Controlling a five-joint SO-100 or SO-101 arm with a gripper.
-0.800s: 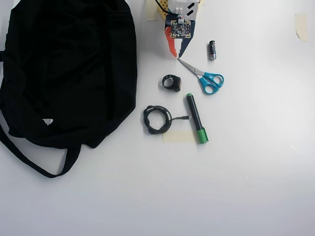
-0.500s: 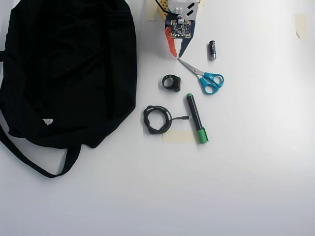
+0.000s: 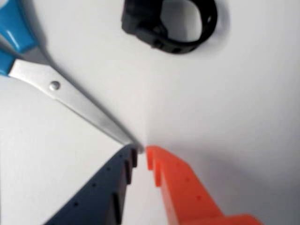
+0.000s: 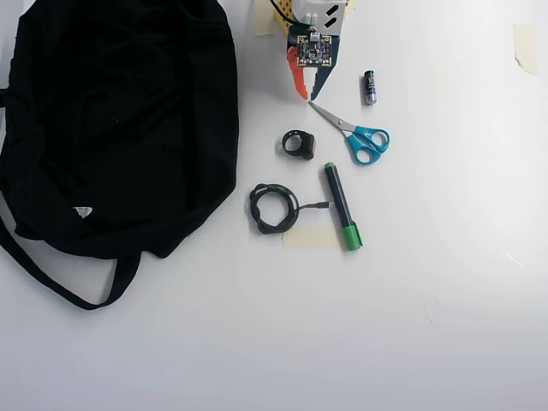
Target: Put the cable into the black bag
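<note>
Wrist view had the gripper (image 3: 140,152) with fingers pinched nearly together on nothing, scissors (image 3: 70,96) cropped at 10 o'clock, a blurry black band (image 3: 171,23) cut off at 12, while overhead the cable (image 4: 274,208) sat coiled at the black bag's (image 4: 111,128) 4 o'clock.

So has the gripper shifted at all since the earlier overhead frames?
No. In the overhead view the gripper sits at the scissors tip, same as before.
</note>
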